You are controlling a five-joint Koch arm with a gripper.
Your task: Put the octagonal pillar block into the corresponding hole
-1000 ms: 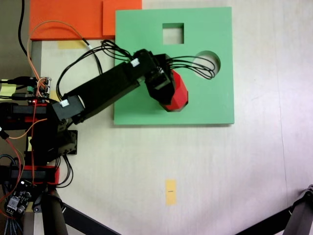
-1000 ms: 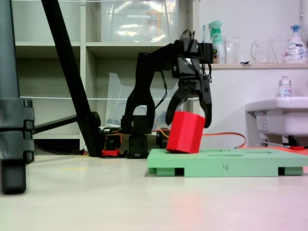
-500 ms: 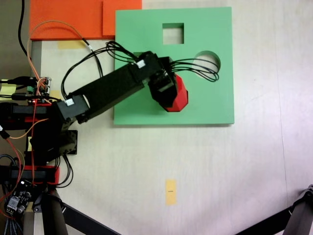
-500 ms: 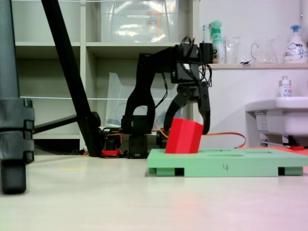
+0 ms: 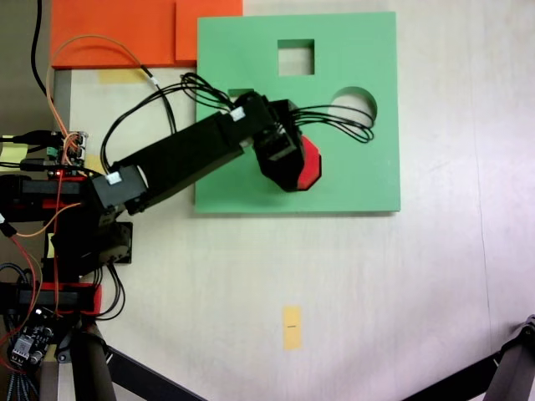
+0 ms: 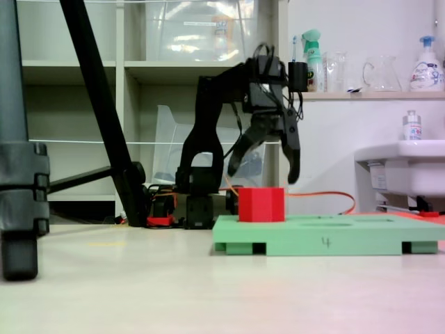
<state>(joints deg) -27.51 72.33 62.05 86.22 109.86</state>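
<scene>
Foam is what the red block (image 6: 261, 204) looks to be made of, so it is probably light, a little soft under a squeeze and grippy rather than slick; a grip across two opposite flat sides, high up near the top, should hold it without crushing. It now sits upright and level, sunk partway into the green board (image 5: 359, 180) near the lower middle of the board in the top-down fixed view (image 5: 308, 164), its top standing proud of the surface in the low side view. The hole itself is hidden under block and arm (so whether the block is fully seated cannot be told). The gripper (image 6: 261, 161) hangs just above the block with its jaws part open, holding nothing and clear of the block's sides. Elsewhere on the board lie a square cutout (image 5: 295, 57) at the upper middle and a round cutout (image 5: 354, 106) to the right, partly crossed by the arm's black cables (image 5: 334, 117). Orange foam sheets (image 5: 117, 33) lie at the upper left, right up against the board. Nothing blocks a straight lift away.
</scene>
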